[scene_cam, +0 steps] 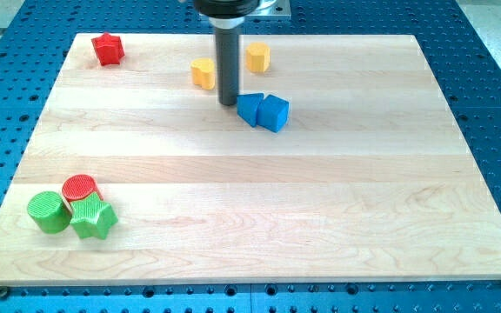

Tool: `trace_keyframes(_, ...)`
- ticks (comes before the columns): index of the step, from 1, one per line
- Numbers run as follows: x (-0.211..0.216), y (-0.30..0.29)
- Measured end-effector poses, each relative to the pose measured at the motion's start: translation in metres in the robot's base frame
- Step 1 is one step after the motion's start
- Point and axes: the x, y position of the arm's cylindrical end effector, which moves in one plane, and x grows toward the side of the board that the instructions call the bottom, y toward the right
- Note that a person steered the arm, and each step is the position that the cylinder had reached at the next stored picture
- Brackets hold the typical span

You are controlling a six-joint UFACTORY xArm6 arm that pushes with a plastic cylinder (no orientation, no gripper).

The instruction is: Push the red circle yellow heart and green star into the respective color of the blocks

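Observation:
The red circle (pixel 81 187) lies at the view's bottom left, touching the green star (pixel 92 219) just below it and the green cylinder (pixel 49 212) to its left. The yellow heart (pixel 203 73) lies near the view's top middle. A second yellow block (pixel 257 56), a hexagon shape, is to its right. A red star-like block (pixel 107 49) sits at the top left. My tip (pixel 228 103) rests on the board between the two yellow blocks and slightly below them, just left of the blue blocks.
Two blue blocks (pixel 263 110) sit touching each other right of my tip. The wooden board (pixel 320 200) lies on a blue perforated table (pixel 494 87). The rod's mount (pixel 233 7) shows at the top edge.

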Motion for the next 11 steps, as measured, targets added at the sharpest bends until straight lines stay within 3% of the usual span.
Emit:
trace_keyframes(1, 0.019, -0.013)
trace_keyframes(2, 0.018, 0.035)
trace_keyframes(3, 0.041, 0.025)
trace_keyframes(5, 0.224, -0.037)
trace_keyframes(6, 0.249, -0.094)
trace_keyframes(7, 0.240, -0.140)
trace_keyframes(9, 0.152, -0.149)
trace_keyframes(11, 0.101, -0.164)
